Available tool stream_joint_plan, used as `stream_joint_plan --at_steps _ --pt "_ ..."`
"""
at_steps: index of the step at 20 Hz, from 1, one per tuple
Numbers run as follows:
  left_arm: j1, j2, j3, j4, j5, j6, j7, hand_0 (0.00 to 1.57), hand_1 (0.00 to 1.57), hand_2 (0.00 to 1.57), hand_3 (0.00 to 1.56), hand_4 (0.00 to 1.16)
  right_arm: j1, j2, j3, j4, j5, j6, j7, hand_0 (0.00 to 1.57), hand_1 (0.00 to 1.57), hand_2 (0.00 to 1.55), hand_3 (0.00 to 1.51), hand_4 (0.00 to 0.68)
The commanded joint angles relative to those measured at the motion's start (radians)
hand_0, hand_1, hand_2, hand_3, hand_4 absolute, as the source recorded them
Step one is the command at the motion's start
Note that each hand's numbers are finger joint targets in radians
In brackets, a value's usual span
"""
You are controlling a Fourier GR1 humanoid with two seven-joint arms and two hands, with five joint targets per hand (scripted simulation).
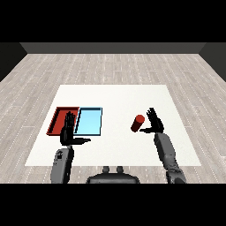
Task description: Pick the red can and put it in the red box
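The red can stands a little tilted on the white table, right of the middle. My right hand is just to its right, fingers straight and spread, thumb reaching toward the can's base; it does not hold the can. The red tray lies at the left, with the light blue tray beside it on its right. My left hand hovers over the near edge where the two trays meet, fingers straight, thumb out to the right, holding nothing.
The table's near edge runs just below both forearms. Grey wooden floor surrounds the table on all sides.
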Motion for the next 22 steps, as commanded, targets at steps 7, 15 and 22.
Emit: stream_joint_plan --at_steps 7,15,22 --pt "0.003 -0.012 -0.034 -0.033 -0.022 0.015 0.024 0.00 0.00 0.00 0.00 0.00 -0.068 -0.018 -0.006 0.164 0.001 0.043 -0.049 0.00 0.00 0.00 0.00 0.000" --pt "0.006 0.021 0.012 -0.003 -0.017 0.002 -0.024 0.00 0.00 0.00 0.00 0.00 -0.188 0.031 -0.001 0.333 0.035 -0.003 -0.118 0.00 0.00 0.00 0.00 0.000" --pt "-0.021 0.028 0.018 -0.070 0.024 0.003 0.091 0.00 0.00 0.00 0.00 0.00 -0.096 0.022 0.009 0.202 -0.004 0.027 -0.052 0.00 0.00 0.00 0.00 0.000"
